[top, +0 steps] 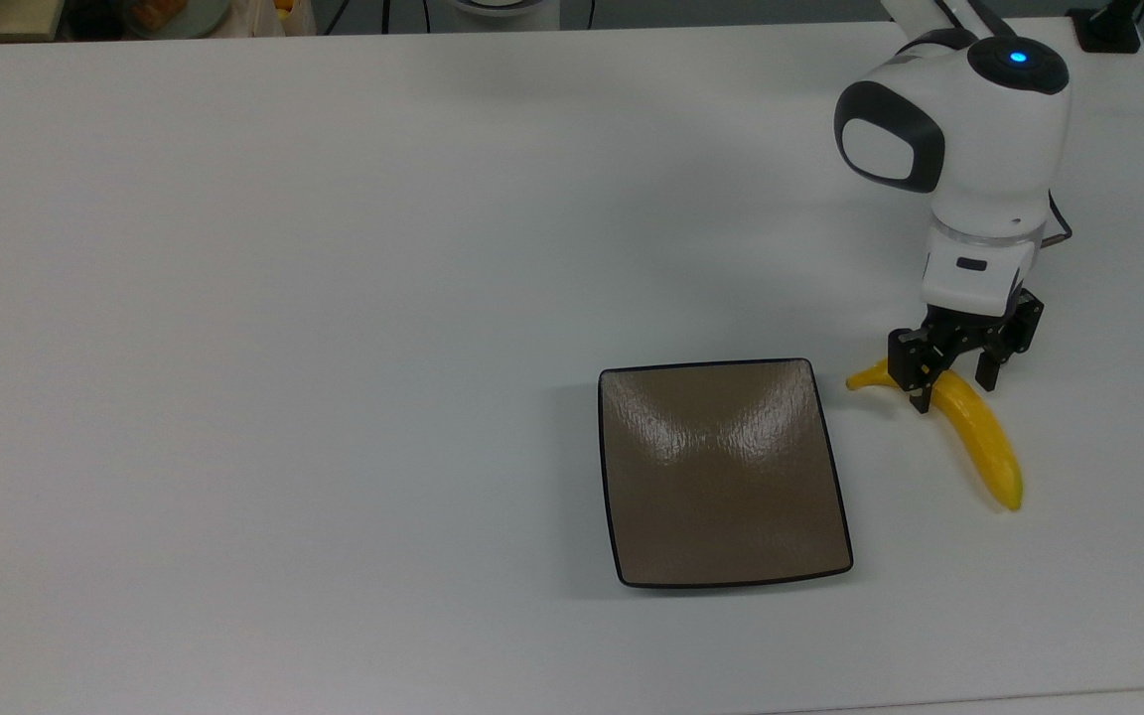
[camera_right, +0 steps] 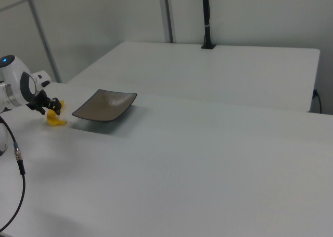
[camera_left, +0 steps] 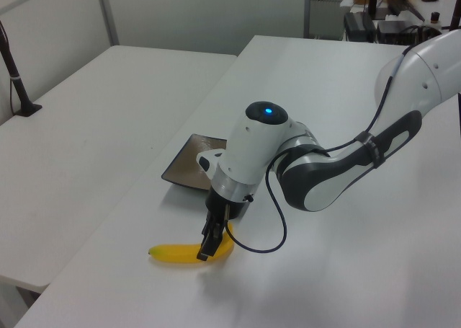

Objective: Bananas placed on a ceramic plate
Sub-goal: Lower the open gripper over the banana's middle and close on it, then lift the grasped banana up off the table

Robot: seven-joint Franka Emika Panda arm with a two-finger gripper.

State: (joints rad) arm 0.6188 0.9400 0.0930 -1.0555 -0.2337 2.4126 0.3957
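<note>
The black two-finger gripper (top: pixel 951 375) is spread astride the stem end of the smooth yellow banana (top: pixel 974 429), laid lengthwise just right of the glossy brown square plate (top: pixel 721 472) in the top view.

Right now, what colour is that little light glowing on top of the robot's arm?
Blue. The light shows best in the top view, on the dark cap.

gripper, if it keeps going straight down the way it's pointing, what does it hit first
Most likely the banana: the gripper points down at the table with a finger on either side of the fruit's stem end. How much height is left between them is hard to judge.
</note>
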